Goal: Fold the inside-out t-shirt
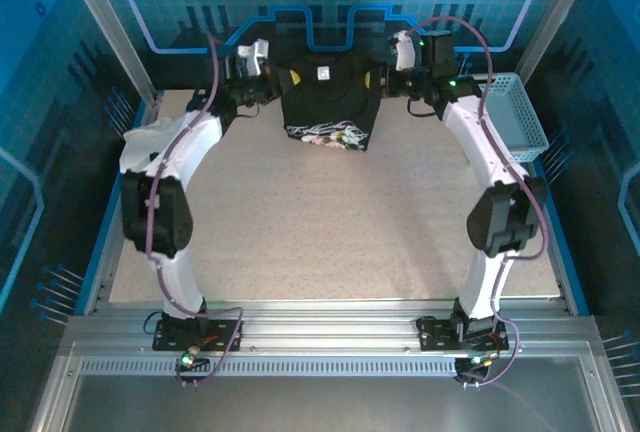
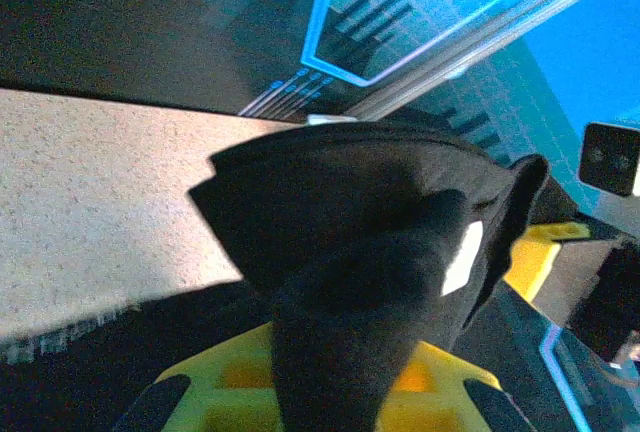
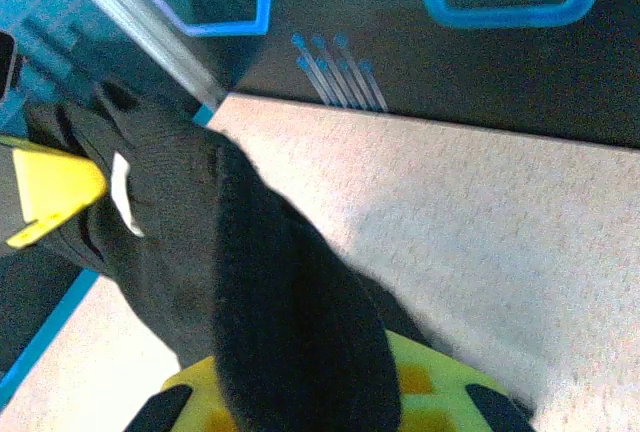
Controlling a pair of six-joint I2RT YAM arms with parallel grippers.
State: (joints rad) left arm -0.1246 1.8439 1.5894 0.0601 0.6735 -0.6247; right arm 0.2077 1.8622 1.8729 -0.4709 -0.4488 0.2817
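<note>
Two sets of fingers are clamped on the black t-shirt (image 1: 330,102): the left fingers (image 1: 293,77) on one top corner, the right fingers (image 1: 369,79) on the other. It hangs at the far side of the desk (image 1: 330,222), its held edge running left to right and its printed lower edge pointing toward the arms' bases.

A crumpled white cloth (image 1: 146,142) lies at the left edge of the speckled beige worktop (image 1: 330,222), toward its far corner. A pale blue slatted basket (image 1: 516,112) sits at the far right corner.
</note>
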